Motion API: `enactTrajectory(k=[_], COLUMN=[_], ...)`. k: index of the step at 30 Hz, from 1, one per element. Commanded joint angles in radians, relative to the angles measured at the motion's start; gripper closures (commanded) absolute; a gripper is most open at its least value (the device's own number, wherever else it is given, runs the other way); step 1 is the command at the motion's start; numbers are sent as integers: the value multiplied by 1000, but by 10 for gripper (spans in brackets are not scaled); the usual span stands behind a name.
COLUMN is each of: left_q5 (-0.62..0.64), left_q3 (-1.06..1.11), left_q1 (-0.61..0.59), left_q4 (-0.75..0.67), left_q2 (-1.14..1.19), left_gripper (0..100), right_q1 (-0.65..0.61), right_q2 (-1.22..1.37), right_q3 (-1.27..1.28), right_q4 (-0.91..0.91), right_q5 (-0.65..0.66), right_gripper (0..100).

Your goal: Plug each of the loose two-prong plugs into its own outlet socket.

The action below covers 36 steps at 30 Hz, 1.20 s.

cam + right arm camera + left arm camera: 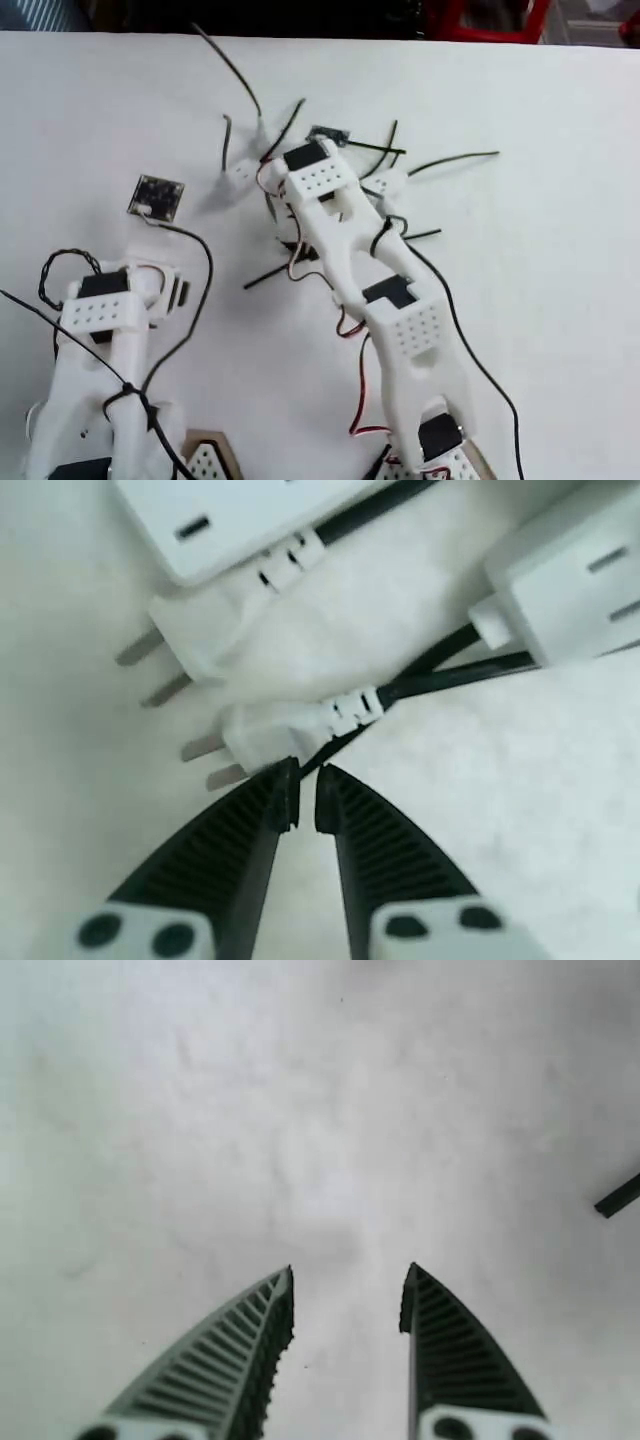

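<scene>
Two two-prong plugs (205, 630) loose on bench (500, 800), prongs bare, beside outlet socket (575, 585) | none plugged | right gripper (307, 795) nearly closed by nearer plug (265, 735) | left gripper (347, 1300) open, empty

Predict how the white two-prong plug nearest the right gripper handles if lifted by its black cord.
Probably light: the white two-prong plug is small moulded plastic. Its thin black cord curves loosely, so likely floppy; the plug would dangle and swing. Lying flat, it should slide, not roll.
</scene>
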Motion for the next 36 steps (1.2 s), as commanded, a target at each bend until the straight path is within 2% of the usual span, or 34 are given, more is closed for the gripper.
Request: enactTrajectory(k=[1, 3, 12, 16, 23, 29, 31, 35, 36], left_q5=[3, 3, 3, 3, 3, 3, 3, 3, 3], left_q3=[0, 0, 0, 0, 0, 0, 0, 0, 0], left_q1=[-10, -10, -10, -10, -10, -10, -10, -12, -12], left_q4=[-20, -20, -20, -20, -20, -20, -20, -20, -20], left_q2=[-30, -30, -30, -30, -30, -30, -30, -30, -30], left_gripper=[812, 812, 812, 812, 812, 812, 812, 812, 812], right_q1=[22, 24, 16, 16, 7, -50, -62, -79, -81], right_q2=[-2, -4, -2, 8, 122, 213, 214, 214, 214], right_q3=[-68, -95, -292, -394, -417, -417, -417, -419, -410], right_q4=[128, 137, 131, 130, 8, -2, 33, 124, 136], right_q5=[104, 144, 121, 95, 60, 61, 94, 261, 304], right_gripper=[981, 981, 975, 909, 883, 883, 891, 988, 981])
